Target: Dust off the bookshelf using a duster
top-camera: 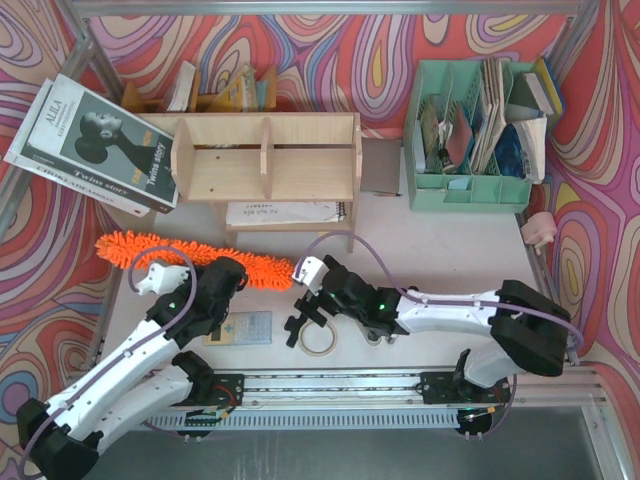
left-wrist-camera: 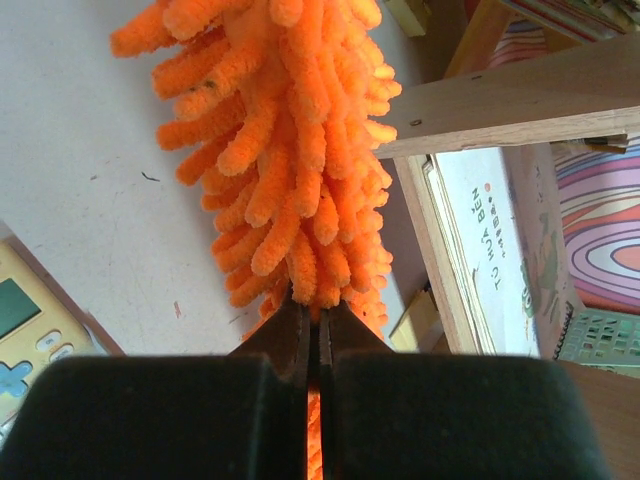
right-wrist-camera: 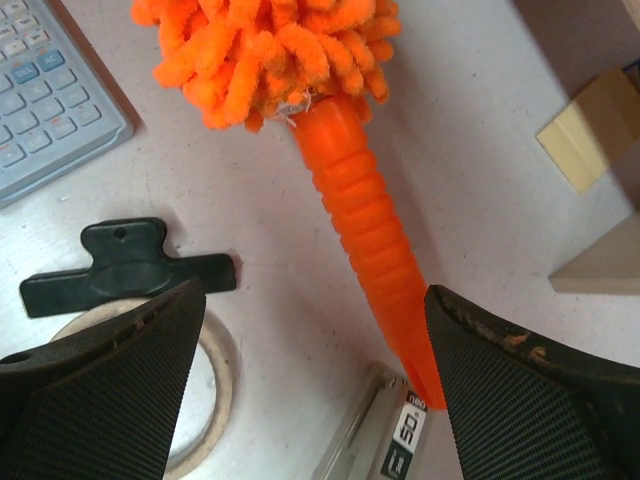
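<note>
Wrist views show left tool (left-wrist-camera: 312, 312) pinching duster (left-wrist-camera: 290, 150), right tool (right-wrist-camera: 315, 315) wide around handle (right-wrist-camera: 365, 210).

A white tabletop (top-camera: 430, 260) is spread beneath the left gripper (top-camera: 237, 272) and the right gripper (top-camera: 303, 290). Ahead of them and out to either side, it is enclosed by cloth walls (top-camera: 330, 60) printed with red, orange and purple swirls. Aluminium frame posts (top-camera: 85, 50) are seen at the far corners, and everything is lit evenly, with only soft shadows cast.
</note>
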